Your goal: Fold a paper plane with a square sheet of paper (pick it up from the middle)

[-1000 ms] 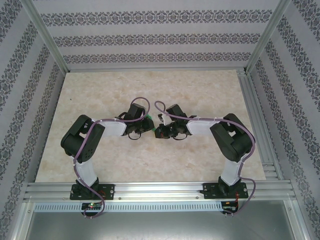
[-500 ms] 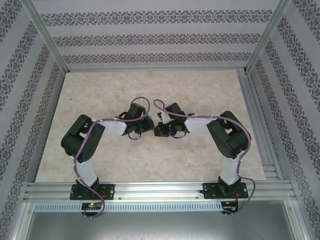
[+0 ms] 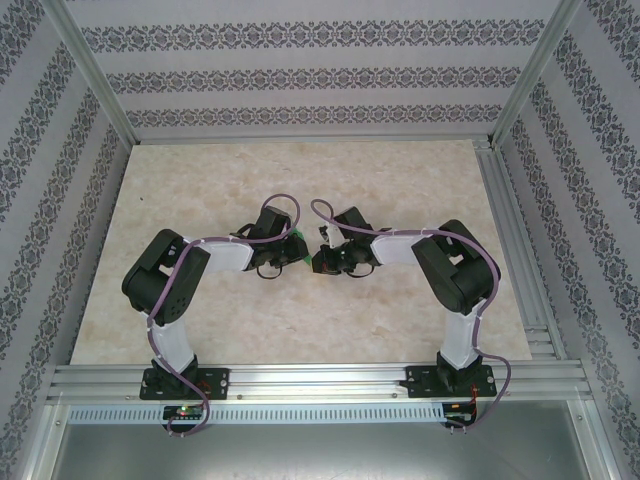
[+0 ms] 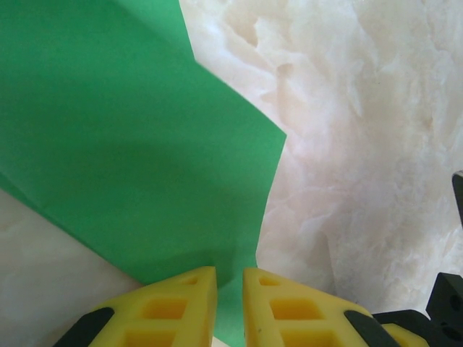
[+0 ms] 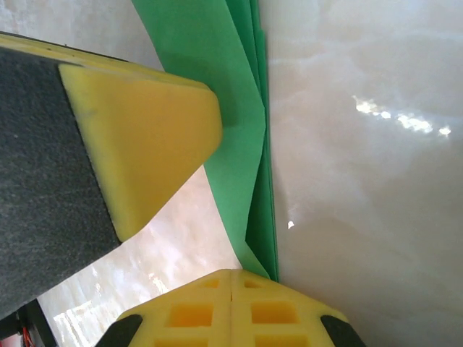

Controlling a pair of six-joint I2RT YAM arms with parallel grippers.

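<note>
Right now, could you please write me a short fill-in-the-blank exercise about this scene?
The folded paper is bright ___. The left gripper pinches the paper between two ___ fingers. The right gripper is ___. Missing words: green; yellow; shut.

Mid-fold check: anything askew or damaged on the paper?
Nothing torn or dropped. The left hand pinches the green paper; by the right hand its folded layers' edges sit slightly staggered, not flush.
</note>
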